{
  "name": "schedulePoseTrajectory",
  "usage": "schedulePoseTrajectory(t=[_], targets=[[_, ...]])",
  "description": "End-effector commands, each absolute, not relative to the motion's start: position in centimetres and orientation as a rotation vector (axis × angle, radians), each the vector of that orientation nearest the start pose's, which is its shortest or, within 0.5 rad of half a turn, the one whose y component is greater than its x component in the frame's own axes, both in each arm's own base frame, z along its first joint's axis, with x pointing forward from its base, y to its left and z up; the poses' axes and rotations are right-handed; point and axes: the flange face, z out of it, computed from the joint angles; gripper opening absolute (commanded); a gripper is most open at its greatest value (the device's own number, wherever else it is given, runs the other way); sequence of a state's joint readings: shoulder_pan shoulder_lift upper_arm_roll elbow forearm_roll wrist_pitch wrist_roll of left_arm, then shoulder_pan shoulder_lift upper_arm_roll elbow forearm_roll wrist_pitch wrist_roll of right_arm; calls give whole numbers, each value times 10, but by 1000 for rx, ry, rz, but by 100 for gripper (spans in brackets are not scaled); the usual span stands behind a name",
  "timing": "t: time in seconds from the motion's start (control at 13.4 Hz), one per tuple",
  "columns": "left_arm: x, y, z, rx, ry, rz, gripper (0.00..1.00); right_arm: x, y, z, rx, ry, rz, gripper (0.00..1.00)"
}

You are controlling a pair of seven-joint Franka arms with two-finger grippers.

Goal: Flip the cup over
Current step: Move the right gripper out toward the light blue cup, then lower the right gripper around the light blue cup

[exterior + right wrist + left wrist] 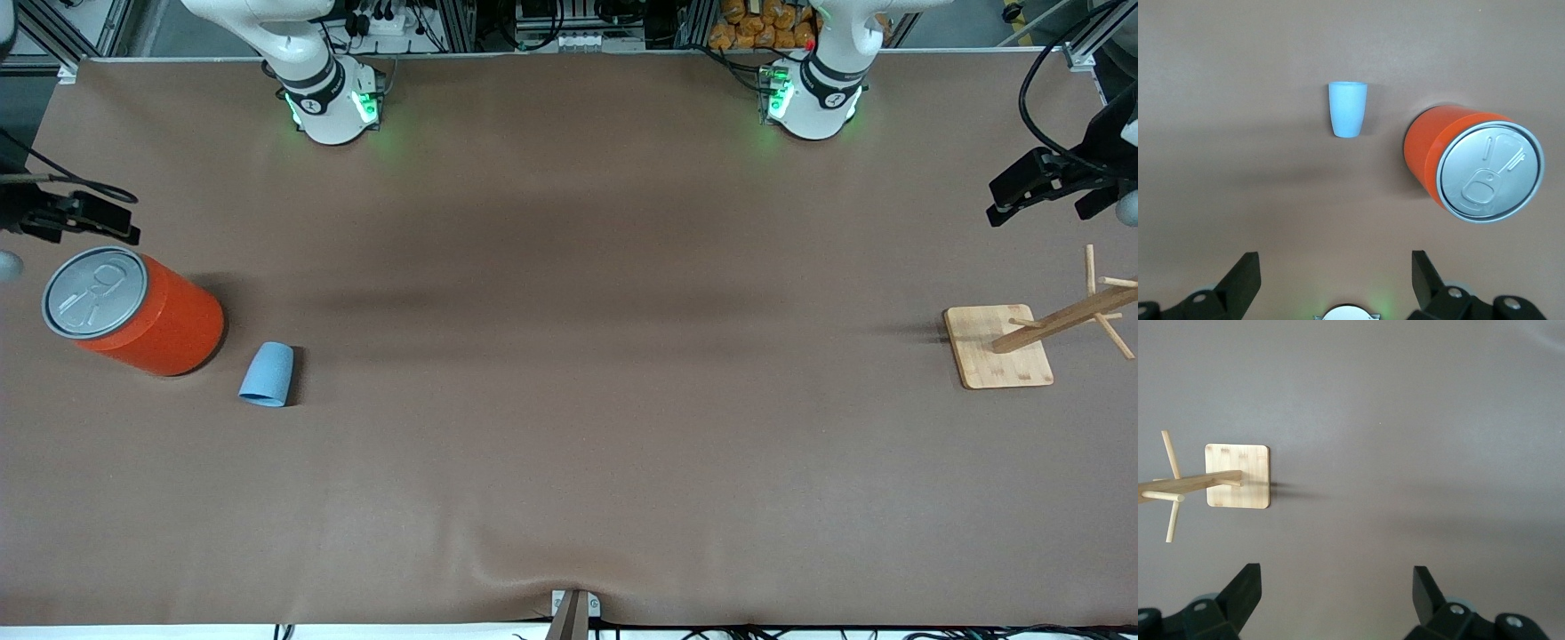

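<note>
The small light blue cup appears to lie on its side on the brown table, its wide end toward the front camera, beside the orange can. It also shows in the right wrist view; its inside is hidden. My right gripper hangs in the air at the right arm's end of the table, above the can, well apart from the cup. Its wrist view shows it open and empty. My left gripper hangs high at the left arm's end and is open and empty.
A large orange can with a grey pull-tab lid stands close to the cup, toward the right arm's end; it also shows in the right wrist view. A wooden mug rack on a square base stands at the left arm's end.
</note>
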State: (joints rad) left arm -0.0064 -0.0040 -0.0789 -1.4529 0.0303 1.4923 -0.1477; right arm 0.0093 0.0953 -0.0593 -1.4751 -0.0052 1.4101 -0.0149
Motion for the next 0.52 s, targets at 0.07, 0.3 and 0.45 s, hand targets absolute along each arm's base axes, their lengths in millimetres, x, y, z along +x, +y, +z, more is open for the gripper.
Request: schedulePoseTrajectory(t=[0.07, 0.3, 0.45], targets=[[536, -42, 683, -3131, -74, -74, 100, 571, -25, 560, -3142, 25, 320, 100], [536, -40, 684, -3131, -81, -76, 100, 576, -14, 520, -3140, -9, 388, 100], [536, -40, 684, -3131, -79, -76, 100, 584, -11, 486, -3136, -52, 424, 100]])
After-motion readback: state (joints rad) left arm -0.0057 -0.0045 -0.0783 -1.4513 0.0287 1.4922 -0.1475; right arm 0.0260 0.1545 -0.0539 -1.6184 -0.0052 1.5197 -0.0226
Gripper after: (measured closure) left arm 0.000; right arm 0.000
